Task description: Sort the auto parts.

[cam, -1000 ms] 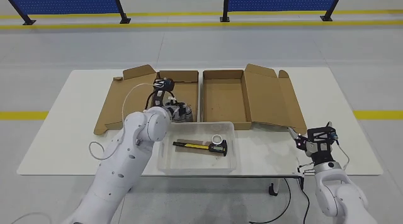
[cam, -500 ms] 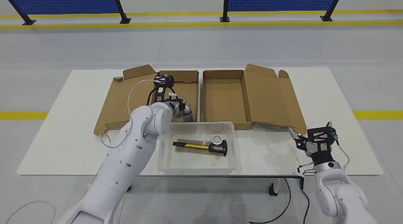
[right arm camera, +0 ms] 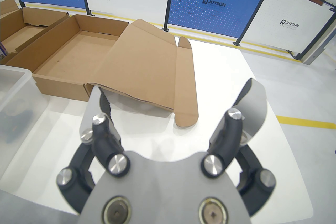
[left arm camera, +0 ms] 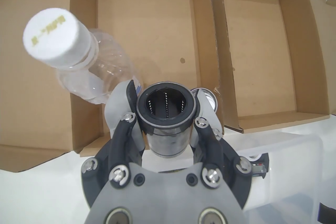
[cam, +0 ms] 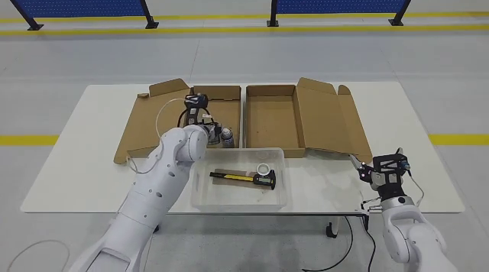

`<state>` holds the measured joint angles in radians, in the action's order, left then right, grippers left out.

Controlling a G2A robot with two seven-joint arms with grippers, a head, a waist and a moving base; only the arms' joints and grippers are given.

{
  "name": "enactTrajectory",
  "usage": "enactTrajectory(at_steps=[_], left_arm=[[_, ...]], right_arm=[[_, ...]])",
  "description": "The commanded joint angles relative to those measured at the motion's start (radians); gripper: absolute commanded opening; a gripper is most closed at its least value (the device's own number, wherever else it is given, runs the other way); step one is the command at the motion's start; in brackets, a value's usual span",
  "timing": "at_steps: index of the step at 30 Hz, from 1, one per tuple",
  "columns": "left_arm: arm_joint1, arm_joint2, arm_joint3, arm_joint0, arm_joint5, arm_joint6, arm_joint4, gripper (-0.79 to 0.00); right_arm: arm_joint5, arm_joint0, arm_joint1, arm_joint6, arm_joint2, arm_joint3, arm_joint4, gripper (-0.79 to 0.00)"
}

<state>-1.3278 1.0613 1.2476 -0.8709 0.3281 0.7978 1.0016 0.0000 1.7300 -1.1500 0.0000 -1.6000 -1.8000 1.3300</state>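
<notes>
I had the left gripper (left arm camera: 164,93) pinching the linear bearing (left arm camera: 168,130), cardboard box (left arm camera: 147,33) just past its fingertips, presumably for the drop. My right gripper (right arm camera: 175,89) stood spread, empty.

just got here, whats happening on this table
The left gripper is shut on a cylindrical bearing, holding it at the near edge of the left cardboard box. A clear plastic bottle stands in that box, right beside it. The right gripper is open over the table to the right, holding nothing. A caliper lies in the clear bin.
</notes>
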Motion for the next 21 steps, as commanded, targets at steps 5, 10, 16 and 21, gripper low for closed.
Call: enactTrajectory(at_steps=[5, 10, 16, 21], left_arm=[[-0.006, -0.002, -0.043, 0.017, -0.010, -0.005, -0.005, -0.785], [-0.012, -0.008, -0.069, 0.027, -0.013, -0.012, -0.001, -0.785], [-0.018, -0.019, -0.094, 0.034, -0.014, -0.037, 0.015, -0.785], [-0.024, -0.027, -0.125, 0.044, -0.021, -0.060, 0.032, -0.785]], right_arm=[[0.000, 0.000, 0.000, 0.000, 0.000, 0.000, 0.000, 0.000], [0.000, 0.000, 0.000, 0.000, 0.000, 0.000, 0.000, 0.000], [0.000, 0.000, 0.000, 0.000, 0.000, 0.000, 0.000, 0.000], [0.000, 0.000, 0.000, 0.000, 0.000, 0.000, 0.000, 0.000]])
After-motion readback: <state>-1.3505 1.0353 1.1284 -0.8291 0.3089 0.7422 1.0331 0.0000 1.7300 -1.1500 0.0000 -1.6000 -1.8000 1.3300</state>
